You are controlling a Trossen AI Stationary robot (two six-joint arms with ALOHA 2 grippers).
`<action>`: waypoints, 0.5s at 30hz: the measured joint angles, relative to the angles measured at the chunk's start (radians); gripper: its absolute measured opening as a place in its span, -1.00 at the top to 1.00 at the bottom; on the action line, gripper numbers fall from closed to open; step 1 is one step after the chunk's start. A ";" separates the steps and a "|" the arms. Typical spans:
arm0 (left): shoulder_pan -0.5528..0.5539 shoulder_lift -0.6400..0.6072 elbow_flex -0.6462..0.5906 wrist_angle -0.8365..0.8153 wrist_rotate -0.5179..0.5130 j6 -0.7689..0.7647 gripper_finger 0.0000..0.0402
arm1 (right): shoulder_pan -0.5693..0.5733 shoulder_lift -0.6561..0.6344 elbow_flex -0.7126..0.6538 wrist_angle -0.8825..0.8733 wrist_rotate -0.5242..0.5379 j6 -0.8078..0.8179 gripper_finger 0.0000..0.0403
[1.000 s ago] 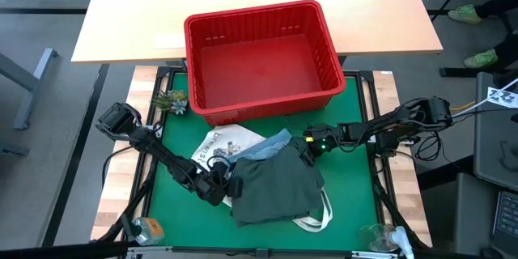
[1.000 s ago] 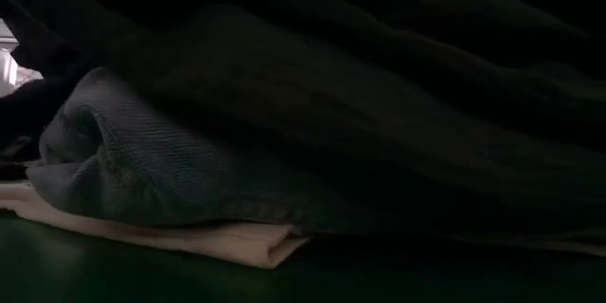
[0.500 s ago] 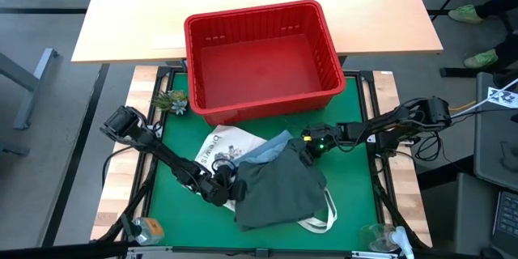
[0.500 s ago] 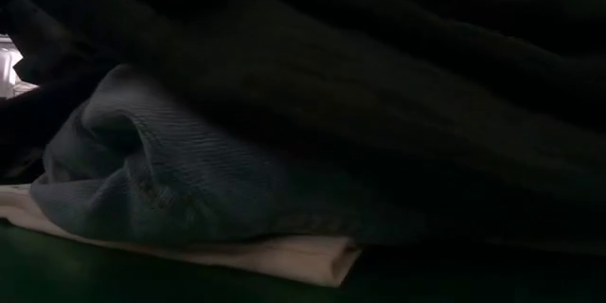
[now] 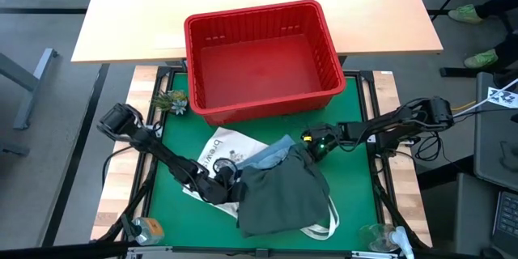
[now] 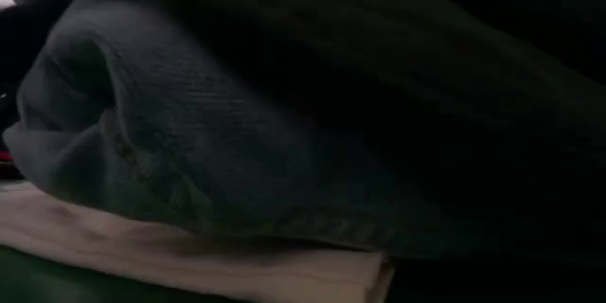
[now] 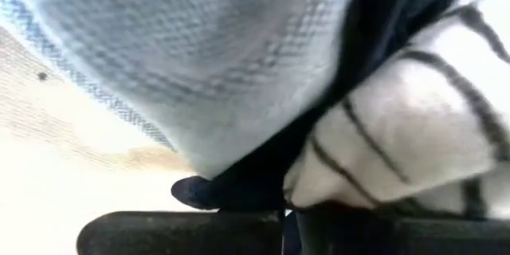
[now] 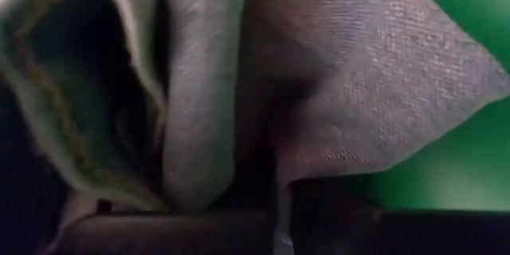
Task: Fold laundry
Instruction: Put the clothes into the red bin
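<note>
Both grippers pinch the laundry pile on the green mat

We see the left gripper [image 5: 229, 187] clamped on the pile's nine-o'clock edge, the right gripper [image 5: 311, 150] closed on the olive garment [image 5: 283, 194] at two o'clock. The pile lies at six o'clock from the red basket [image 5: 263, 57], atop a white tote bag [image 5: 222, 144].

The green surface [image 5: 352, 182] carries a heap of laundry between the two claws. A white tote bag [image 5: 227, 147] lies flat on it just beside the left claw [image 5: 225, 188], its handles [image 5: 325, 225] trailing out under the heap's near edge. The dark olive garment [image 5: 283, 196] tops the pile, light blue denim [image 5: 273, 150] showing beside the right claw [image 5: 310, 150]. Beyond both claws, a red basket [image 5: 261, 57] rests on the surface's far edge.
</note>
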 joint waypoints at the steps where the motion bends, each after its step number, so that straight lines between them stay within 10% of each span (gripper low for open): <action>1: 0.000 -0.004 0.000 0.004 0.000 -0.001 0.97 | 0.000 -0.008 0.000 0.000 -0.011 0.007 0.93; 15: -0.009 -0.009 0.000 -0.001 -0.008 0.003 0.98 | 0.000 -0.052 0.004 -0.174 0.042 -0.102 0.87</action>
